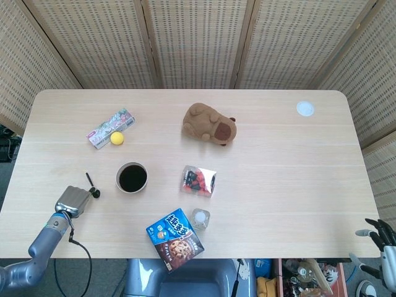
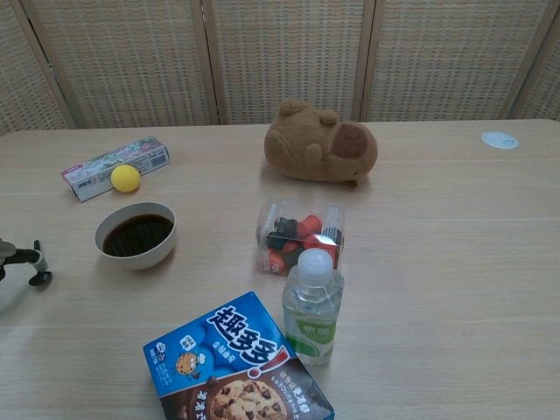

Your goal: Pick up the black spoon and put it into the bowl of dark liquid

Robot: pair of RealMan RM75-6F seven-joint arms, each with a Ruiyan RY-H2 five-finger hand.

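Small black spoon [image 1: 91, 185] flat on the table, just left of white bowl [image 1: 132, 177] of dark liquid

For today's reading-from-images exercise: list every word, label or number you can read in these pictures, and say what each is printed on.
"趣多多": large white characters on the blue cookie box.
Green label on the water bottle: print too small to read.
Long snack packet beside the yellow ball: lettering too blurred to read.
Clear box of small red and black items: no readable text.
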